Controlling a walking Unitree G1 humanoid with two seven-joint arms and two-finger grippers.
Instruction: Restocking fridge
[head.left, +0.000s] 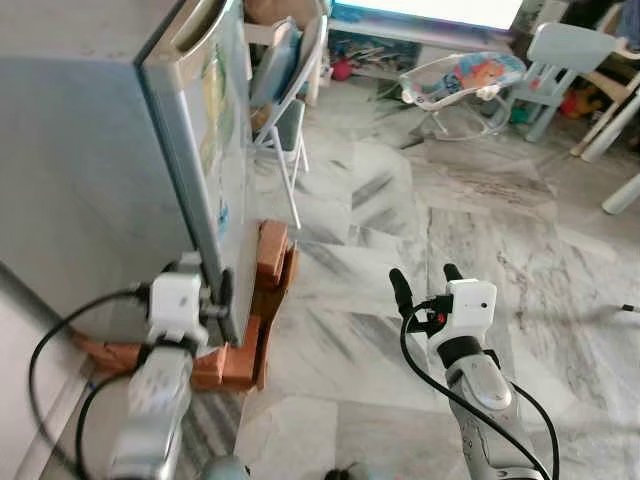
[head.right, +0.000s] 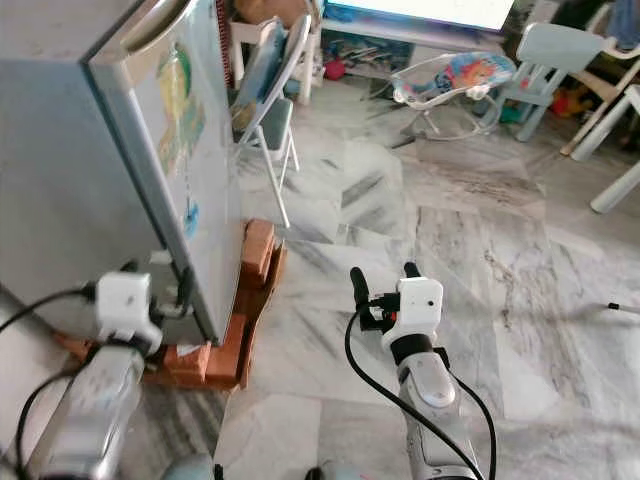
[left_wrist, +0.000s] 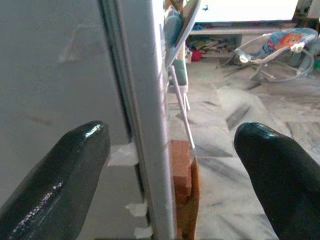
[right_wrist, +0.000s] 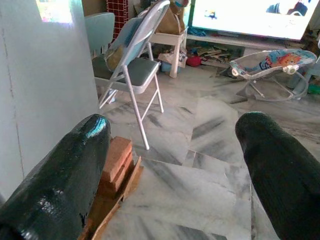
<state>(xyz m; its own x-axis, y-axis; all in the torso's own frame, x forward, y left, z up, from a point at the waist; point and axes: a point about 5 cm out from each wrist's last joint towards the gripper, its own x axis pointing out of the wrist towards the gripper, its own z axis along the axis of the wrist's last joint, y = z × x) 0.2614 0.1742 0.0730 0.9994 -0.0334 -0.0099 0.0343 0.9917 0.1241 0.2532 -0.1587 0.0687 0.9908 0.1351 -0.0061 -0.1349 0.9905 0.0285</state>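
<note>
The grey fridge (head.left: 80, 150) stands at the left, its door (head.left: 215, 150) carrying coloured stickers and a handle at the top. My left gripper (head.left: 212, 292) is low at the door's free edge (left_wrist: 145, 125), open, with one finger (left_wrist: 60, 180) on the fridge's side and the other finger (left_wrist: 280, 170) in front of the door. It does not squeeze the edge. My right gripper (head.left: 425, 275) hangs open over the marble floor, right of the fridge, with nothing between its fingers (right_wrist: 55, 185).
Red bricks and wooden boards (head.left: 270, 250) prop the fridge's base. A folding chair (head.left: 285, 90) stands just beyond the door. Farther off are a baby bouncer (head.left: 460, 80), a pale blue child chair (head.left: 565, 55) and white furniture legs (head.left: 625, 190).
</note>
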